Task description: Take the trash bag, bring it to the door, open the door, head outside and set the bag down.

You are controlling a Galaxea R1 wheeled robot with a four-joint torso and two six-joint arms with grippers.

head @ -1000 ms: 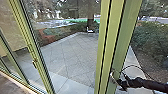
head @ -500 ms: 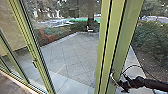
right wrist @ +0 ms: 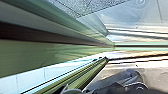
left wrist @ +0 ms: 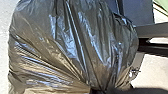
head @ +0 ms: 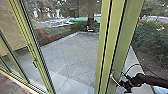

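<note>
Head camera: slight shift over the last second, near posts now a touch further right; that's my viewpoint, not the green door frame (head: 113,37) swinging.
Right gripper (head: 121,83): near, right side, at the pale door pull (head: 112,74). Small change: wrist and forearm (head: 156,81) have re-angled a little since half a second ago, gripper end still at the pull.
Door pull: no clear travel. Reads as me adjusting at the pull, opening step in hand, no visible gain yet.
Paved yard (head: 70,55): far side of the glass, same layout as before; putting down outside is still ahead.
Left wrist, trash bag (left wrist: 72,47): dark, shiny, full, plastic drawn tight into a gathered neck (left wrist: 98,87).
Left gripper (left wrist: 100,90): jaws clamped on that neck, as the pleats suggest. Carry looks intact; a snag on the frame could tear thin plastic.
Right wrist, green frame: runs close past my wrist, pale paving (right wrist: 100,6) beyond.
Right jaws: cannot tell, apart or together. Grip on the pull unconfirmed; slipping off is the risk.
</note>
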